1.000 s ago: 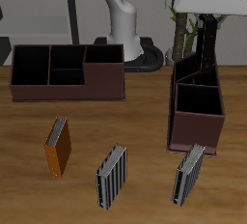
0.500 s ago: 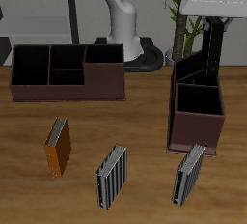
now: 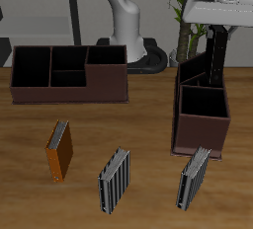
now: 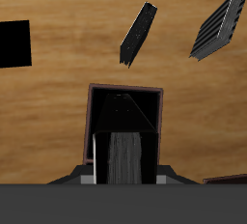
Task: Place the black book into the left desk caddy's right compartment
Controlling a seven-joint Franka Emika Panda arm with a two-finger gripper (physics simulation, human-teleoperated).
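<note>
My gripper [image 3: 217, 30] is shut on the black book [image 3: 215, 60] and holds it upright by its upper end, over the left desk caddy [image 3: 188, 132], a dark maroon-brown box seen end-on. The book's lower end hangs just above the caddy's rim. In the wrist view the book [image 4: 123, 151] shows edge-on between the fingers of my gripper [image 4: 123, 176]. Directly under it lies a square open section [image 4: 111, 107] of the caddy [image 4: 90, 122]. The large square right compartment [image 3: 203, 107] is the section nearer the table's front edge.
A like caddy [image 3: 69, 90] stands broadside at the back. An orange-brown book [image 3: 59, 150] and two grey striped books [image 3: 114, 180] [image 3: 194, 178] stand nearer the table's front edge. One striped book stands close before the left caddy. Both striped books show in the wrist view [image 4: 140, 31] [image 4: 220, 25].
My gripper with the black book has shifted slightly sideways and a little lower over the left caddy. Nothing else has moved.
</note>
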